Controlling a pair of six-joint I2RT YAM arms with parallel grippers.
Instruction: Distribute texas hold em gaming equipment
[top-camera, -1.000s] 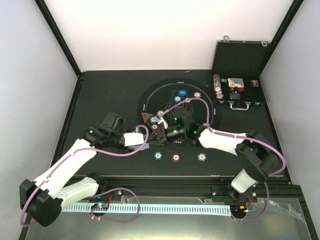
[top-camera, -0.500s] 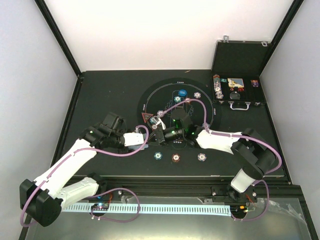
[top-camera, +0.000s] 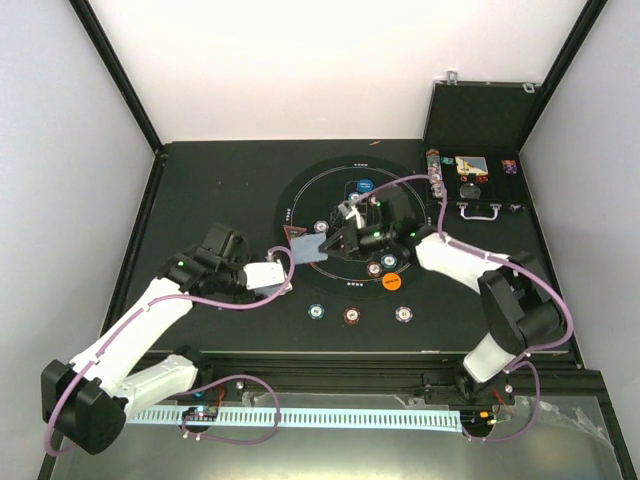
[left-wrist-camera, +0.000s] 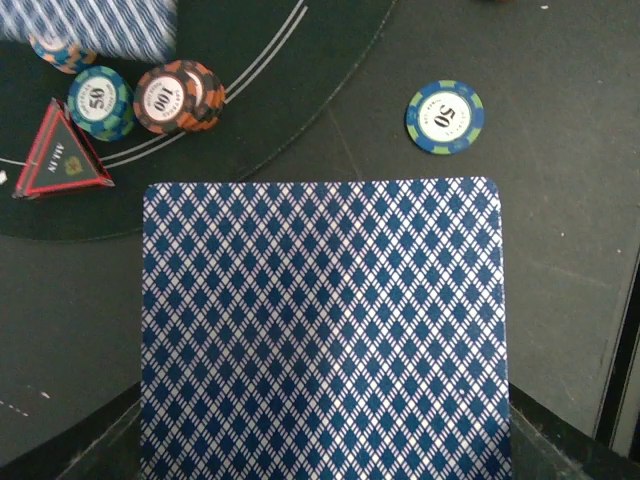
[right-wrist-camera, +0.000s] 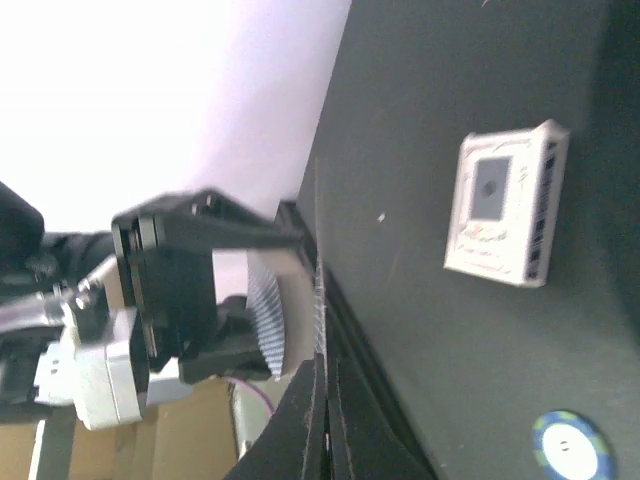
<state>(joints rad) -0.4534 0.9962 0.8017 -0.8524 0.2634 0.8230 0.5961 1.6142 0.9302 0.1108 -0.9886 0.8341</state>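
My left gripper is shut on a deck of playing cards. The deck's blue patterned back fills the lower left wrist view and hides the fingers. My right gripper is shut on a single card, held above the round black mat just beyond the deck. In the right wrist view that card is edge-on between the shut fingers. A red triangle, a 50 chip and a 100 chip stack lie on the mat. An orange button lies right of centre and a blue button at the back.
Three chips lie in a row before the mat: green-blue, brown-red and whitish. An open black case with chips stands at the back right. A white box with a barcode lies on the table.
My right gripper has drawn back up and to the right from the deck with one card in it, uncovering the orange button. The left arm has hardly moved.
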